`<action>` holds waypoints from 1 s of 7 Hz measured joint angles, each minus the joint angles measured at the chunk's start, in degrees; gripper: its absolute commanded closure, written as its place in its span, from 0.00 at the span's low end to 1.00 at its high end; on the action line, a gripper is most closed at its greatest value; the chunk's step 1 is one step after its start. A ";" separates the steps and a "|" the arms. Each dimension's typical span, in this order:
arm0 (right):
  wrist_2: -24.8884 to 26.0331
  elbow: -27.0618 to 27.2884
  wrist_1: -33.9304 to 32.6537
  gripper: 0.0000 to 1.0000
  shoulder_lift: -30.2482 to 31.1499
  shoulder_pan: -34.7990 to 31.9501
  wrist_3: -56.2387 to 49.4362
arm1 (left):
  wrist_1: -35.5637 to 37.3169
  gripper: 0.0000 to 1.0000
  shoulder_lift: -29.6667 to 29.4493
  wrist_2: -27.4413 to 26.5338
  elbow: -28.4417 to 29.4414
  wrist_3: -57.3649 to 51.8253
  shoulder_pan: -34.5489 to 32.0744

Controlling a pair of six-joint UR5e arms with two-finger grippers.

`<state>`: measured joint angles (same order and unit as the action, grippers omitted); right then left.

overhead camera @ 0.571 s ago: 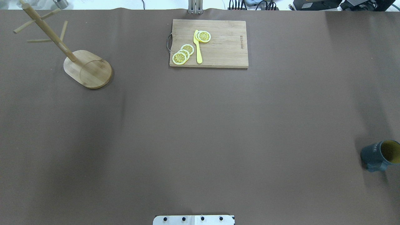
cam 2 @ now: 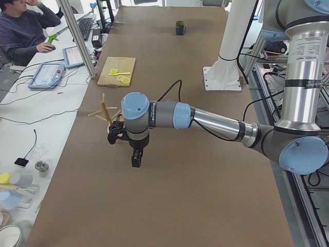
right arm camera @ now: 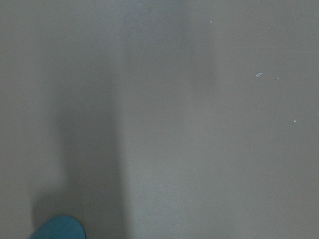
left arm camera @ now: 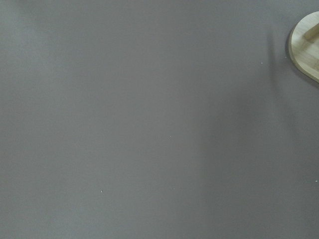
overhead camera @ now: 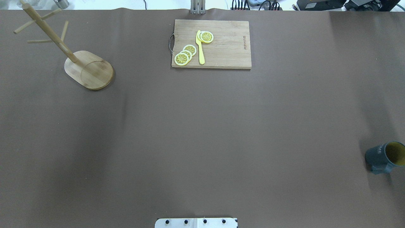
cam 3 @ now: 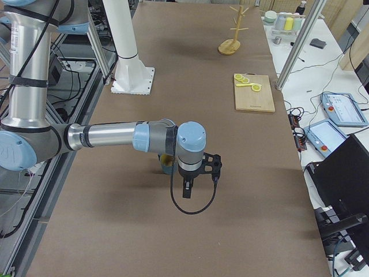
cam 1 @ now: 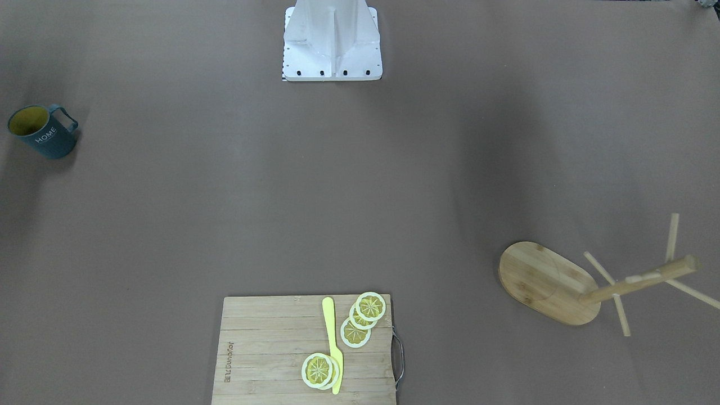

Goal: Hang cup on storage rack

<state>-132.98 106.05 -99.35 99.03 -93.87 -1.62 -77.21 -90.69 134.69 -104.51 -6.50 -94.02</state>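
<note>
The cup, dark teal with a yellow inside and "HOME" lettering, stands at the table's right edge. It also shows in the front view, in the left side view, and at the bottom edge of the right wrist view. The storage rack, a bamboo mug tree, stands far left, and also shows in the front view. Its base corner shows in the left wrist view. My left gripper hangs above the table near the rack. My right gripper hangs beside the cup. I cannot tell whether either is open or shut.
A wooden cutting board with lemon slices and a yellow knife lies at the far middle. The white robot base stands at the near edge. A person sits beyond the table's far side.
</note>
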 measured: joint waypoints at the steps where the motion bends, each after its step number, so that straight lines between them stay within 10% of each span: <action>1: 0.00 -0.04 2.43 0.00 0.09 0.00 0.01 | -0.06 0.01 -0.19 -0.05 -0.04 -0.06 0.03; 7: -2.57 -2.75 24.90 0.00 -0.26 0.01 1.62 | -8.45 0.01 -0.86 0.06 1.01 0.26 0.27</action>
<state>-135.55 103.29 -74.46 98.77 -93.85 0.00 -85.66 -91.55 134.75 -103.50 -6.23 -93.75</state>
